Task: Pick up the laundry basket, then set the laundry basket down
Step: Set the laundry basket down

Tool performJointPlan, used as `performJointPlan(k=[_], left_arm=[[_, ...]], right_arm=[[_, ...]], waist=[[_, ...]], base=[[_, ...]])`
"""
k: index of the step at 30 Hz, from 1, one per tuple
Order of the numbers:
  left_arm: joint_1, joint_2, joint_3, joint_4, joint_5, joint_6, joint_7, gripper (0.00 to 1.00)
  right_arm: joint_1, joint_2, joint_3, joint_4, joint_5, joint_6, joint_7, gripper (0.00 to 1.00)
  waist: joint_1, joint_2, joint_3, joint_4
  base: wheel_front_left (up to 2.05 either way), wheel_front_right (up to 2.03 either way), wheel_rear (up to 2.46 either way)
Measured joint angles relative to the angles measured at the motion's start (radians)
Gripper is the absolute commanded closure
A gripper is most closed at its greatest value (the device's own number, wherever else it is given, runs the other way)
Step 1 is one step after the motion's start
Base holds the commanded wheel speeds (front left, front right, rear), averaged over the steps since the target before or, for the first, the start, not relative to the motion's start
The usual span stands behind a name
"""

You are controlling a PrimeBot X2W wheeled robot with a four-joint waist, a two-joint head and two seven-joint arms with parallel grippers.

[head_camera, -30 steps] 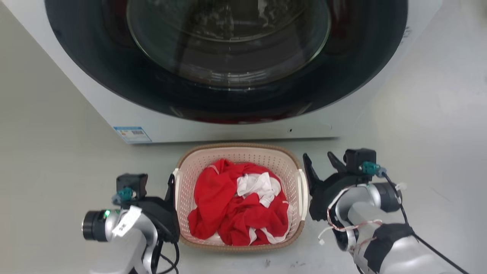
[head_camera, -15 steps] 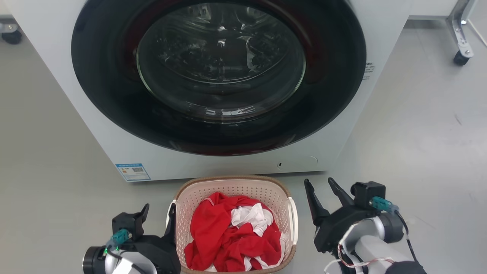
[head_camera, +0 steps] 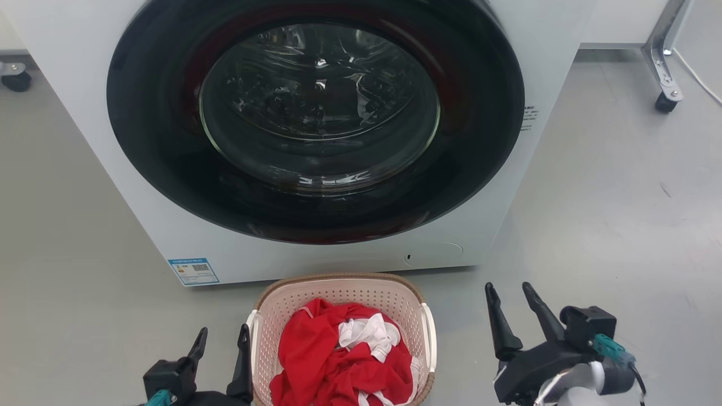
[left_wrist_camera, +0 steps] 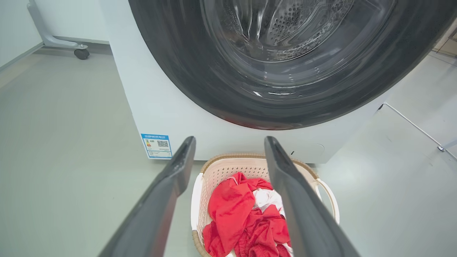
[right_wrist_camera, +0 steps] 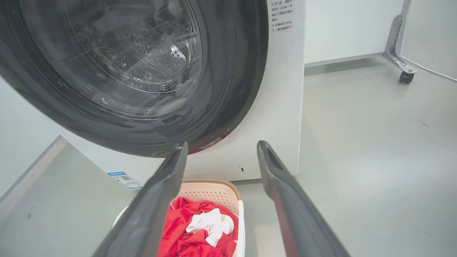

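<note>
Noted the left gripper (head_camera: 223,334) spread and empty at seven o'clock, just beside the laundry basket (head_camera: 338,278) at six, resting on the floor before the washing machine (head_camera: 84,113) at twelve. Noted the right gripper (head_camera: 509,288) spread and empty at five. Judged the basket unheld; could not tell whether already set down or not yet lifted.

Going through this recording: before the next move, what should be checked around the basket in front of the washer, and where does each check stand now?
1. The laundry basket stands upright on the floor: ok.
2. The clothes lie inside its rim: ok.
3. The left gripper has its jaws open: ok.
4. The right gripper has its jaws open, apart from the basket: ok.
5. Left gripper clear of the left handle: cannot tell.
6. The washing machine door is shut, out of the arms' way: ok.
</note>
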Motion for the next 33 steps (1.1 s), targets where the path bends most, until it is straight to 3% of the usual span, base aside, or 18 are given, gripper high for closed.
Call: performJointPlan(k=[13,33], left_arm=[[0.173,-0.068,0.174,-0.21,0.17,0.0,0.0,0.0],[0.254,-0.102,0.207,-0.355,0.269,0.0,0.0,0.0]], right_arm=[[0.175,0.033,-0.16,-0.226,-0.207,0.0,0.0,0.0],[0.278,0.062,-0.232,-0.378,-0.338,0.0,-0.005,0.0]], waist=[[0.0,0.0001,-0.024,-0.005],[0.0001,0.0001,-0.034,-0.006]], base=[[0.0,0.0,0.0],[0.0,0.0,0.0]])
